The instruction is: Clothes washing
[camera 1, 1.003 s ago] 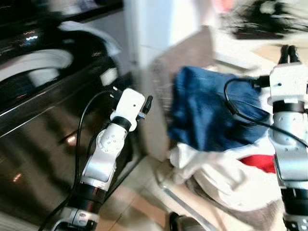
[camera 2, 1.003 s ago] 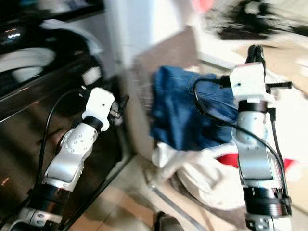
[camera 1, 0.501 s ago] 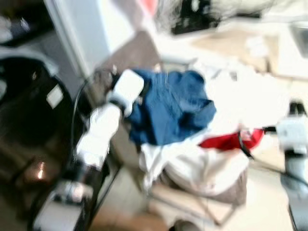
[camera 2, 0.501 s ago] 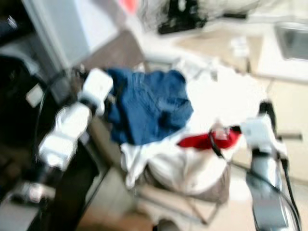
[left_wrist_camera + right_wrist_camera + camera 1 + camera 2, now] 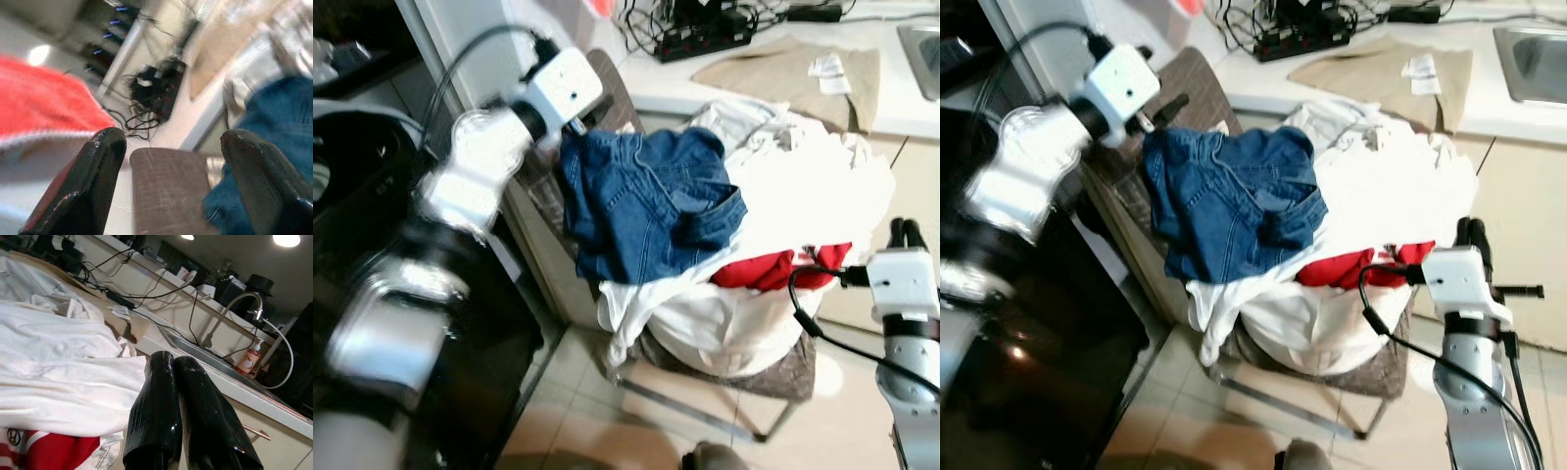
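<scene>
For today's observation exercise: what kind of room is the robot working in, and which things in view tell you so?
Probably a home kitchen or utility corner: a counter with a sink and tap, a dark front-loading washing machine, and a chair heaped with laundry, blue jeans on top.

Crumpled blue jeans [image 5: 646, 211] top white and red laundry [image 5: 773, 225] heaped high.

One chair [image 5: 781, 372] carries one heap of laundry: one blue denim garment [image 5: 641, 211], one red garment [image 5: 773, 271] and several white pieces [image 5: 803, 181], too tangled to count. One tan cloth [image 5: 793, 69] and one power strip [image 5: 710, 39] lie on the counter. Two grippers: left gripper [image 5: 168, 181], right gripper [image 5: 188, 411].
</scene>
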Available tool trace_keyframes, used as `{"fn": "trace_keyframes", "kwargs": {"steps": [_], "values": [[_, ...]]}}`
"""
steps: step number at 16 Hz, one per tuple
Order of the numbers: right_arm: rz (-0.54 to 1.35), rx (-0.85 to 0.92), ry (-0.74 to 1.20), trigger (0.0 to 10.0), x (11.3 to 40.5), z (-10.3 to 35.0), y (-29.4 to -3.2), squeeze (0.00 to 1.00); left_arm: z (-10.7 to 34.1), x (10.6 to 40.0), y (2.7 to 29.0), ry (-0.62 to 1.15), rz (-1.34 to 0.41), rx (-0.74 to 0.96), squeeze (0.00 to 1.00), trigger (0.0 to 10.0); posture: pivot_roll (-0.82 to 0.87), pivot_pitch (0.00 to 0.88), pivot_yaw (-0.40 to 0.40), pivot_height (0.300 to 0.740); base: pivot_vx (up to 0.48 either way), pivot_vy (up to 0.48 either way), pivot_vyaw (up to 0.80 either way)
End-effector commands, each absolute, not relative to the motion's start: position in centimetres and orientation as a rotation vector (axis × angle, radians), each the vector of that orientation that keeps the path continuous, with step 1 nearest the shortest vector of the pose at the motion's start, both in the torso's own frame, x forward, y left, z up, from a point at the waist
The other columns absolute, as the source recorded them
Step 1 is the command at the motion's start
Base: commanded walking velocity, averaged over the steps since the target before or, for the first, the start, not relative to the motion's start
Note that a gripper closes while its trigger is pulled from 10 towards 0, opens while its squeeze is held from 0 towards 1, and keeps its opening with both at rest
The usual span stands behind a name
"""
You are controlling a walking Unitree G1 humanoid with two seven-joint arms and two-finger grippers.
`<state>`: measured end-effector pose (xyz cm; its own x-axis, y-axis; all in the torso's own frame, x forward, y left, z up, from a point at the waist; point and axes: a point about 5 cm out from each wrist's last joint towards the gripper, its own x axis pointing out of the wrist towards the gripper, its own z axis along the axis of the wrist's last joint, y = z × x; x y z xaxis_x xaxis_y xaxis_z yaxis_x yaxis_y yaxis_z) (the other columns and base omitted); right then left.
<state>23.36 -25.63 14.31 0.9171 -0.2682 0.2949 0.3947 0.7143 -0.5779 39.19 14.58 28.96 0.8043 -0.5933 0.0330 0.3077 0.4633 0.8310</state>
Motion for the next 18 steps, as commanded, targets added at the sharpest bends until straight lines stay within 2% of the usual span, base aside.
{"fn": "trace_keyframes", "kwargs": {"steps": [1,3,6,7,12,18], "values": [[-0.356,-0.68,-0.211,10.0,23.2,14.4,-25.2,0.0,30.8,39.4,15.3,-0.355,-0.594,1.067,0.0,10.0,-0.28,0.042,0.136,0.723,0.0,0.0,0.0],[-0.363,-0.669,-0.21,10.0,23.3,14.2,-25.0,0.0,31.6,39.8,15.2,-0.315,-0.656,1.188,0.0,10.0,-0.29,0.042,0.151,0.723,0.0,0.0,0.0],[-0.361,-0.666,-0.211,10.0,23.1,14.2,-24.7,0.0,30.2,40.0,14.2,-0.249,-0.773,1.257,0.0,10.0,-0.31,0.06,0.164,0.723,0.0,0.0,0.0],[-0.355,-0.676,-0.204,10.0,22.4,14.2,-24.6,0.0,30.1,39.9,14.0,-0.221,-0.838,1.329,0.0,10.0,-0.33,0.084,0.174,0.723,0.0,0.0,0.0],[-0.39,-0.681,-0.157,10.0,20.5,13.4,-24.9,0.0,31.2,39.5,14.0,-0.144,-0.981,1.474,0.0,10.0,-0.36,0.113,0.216,0.723,0.0,0.0,0.0],[-0.405,-0.68,-0.157,10.0,20.4,13.4,-24.6,0.0,29.2,39.3,11.3,-0.151,-1.109,1.501,0.0,10.0,-0.38,0.113,0.235,0.723,0.0,0.0,0.0]]}}
